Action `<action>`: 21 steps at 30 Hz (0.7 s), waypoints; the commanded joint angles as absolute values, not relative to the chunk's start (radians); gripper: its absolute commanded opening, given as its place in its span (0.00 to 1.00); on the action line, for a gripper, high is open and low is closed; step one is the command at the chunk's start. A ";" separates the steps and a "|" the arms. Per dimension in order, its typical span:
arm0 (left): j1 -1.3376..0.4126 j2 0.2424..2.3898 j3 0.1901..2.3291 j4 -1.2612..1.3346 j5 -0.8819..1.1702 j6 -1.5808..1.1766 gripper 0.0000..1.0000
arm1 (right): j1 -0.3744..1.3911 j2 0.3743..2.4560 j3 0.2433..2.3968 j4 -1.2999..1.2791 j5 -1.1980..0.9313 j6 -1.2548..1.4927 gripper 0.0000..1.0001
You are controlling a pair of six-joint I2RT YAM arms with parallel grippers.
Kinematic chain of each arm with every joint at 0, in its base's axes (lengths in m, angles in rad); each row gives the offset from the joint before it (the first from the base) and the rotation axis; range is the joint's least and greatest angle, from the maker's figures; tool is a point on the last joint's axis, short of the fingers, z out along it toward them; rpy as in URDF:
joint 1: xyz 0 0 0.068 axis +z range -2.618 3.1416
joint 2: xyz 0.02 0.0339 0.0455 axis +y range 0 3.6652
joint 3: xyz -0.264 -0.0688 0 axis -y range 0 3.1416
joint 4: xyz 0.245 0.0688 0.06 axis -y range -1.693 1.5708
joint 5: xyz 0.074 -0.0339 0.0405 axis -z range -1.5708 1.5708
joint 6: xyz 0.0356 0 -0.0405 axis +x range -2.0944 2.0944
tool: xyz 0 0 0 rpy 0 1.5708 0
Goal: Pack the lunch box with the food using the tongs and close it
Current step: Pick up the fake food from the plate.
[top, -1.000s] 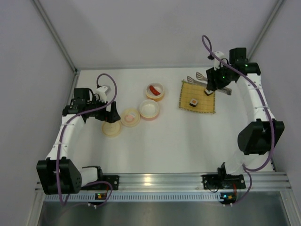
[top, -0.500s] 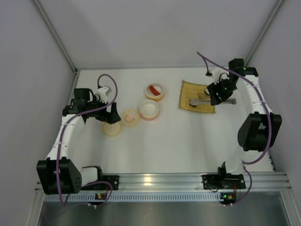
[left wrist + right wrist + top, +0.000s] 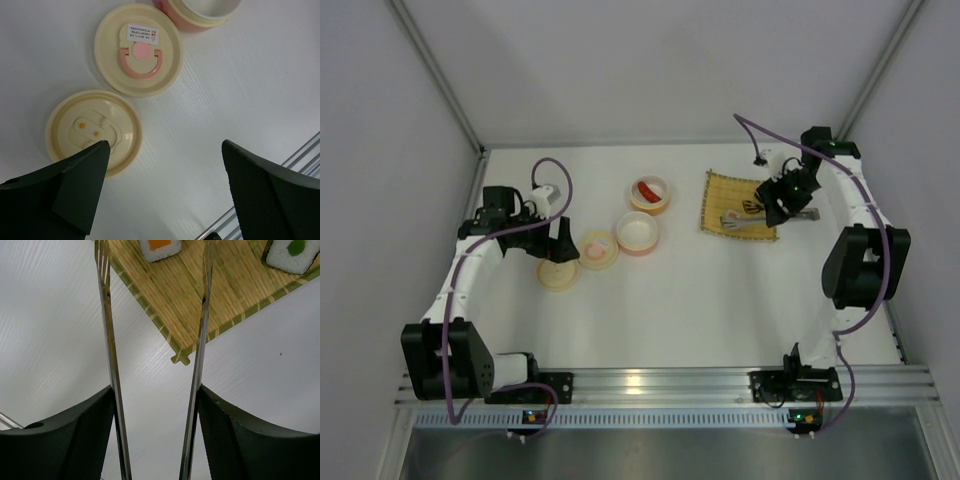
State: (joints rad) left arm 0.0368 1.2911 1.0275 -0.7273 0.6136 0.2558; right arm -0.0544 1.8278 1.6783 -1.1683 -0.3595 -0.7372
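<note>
sausage in, rolls on the mat

in the far bowl (image 3: 650,209), a red sausage (image 3: 646,190). at its 6 o'clock, the near bowl (image 3: 638,248), bare white inside. at 8 o'clock from that, two cream lids: the ring lid (image 3: 107,62) with a pink handle and a white label (image 3: 142,34), red print too small to read; the dotted lid (image 3: 93,131) beside it.

at 3 o'clock, on the mat (image 3: 200,295), the orange roll (image 3: 160,247) and the green roll (image 3: 292,255). tongs (image 3: 107,340) pinched in the half-closed right gripper (image 3: 155,395), reaching over the mat. left gripper (image 3: 162,150) spread wide, holding nothing, above the dotted lid.
</note>
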 commanded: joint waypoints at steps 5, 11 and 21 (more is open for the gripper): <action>0.037 1.313 1.072 -0.707 0.650 0.247 0.98 | -0.051 1.853 1.743 -1.134 -0.368 -0.775 0.63; 0.037 1.316 1.078 -0.706 0.641 0.242 0.98 | -0.026 1.864 1.732 -1.127 -0.374 -0.781 0.59; 0.037 1.309 1.074 -0.706 0.635 0.242 0.98 | -0.017 1.858 1.710 -1.123 -0.388 -0.788 0.46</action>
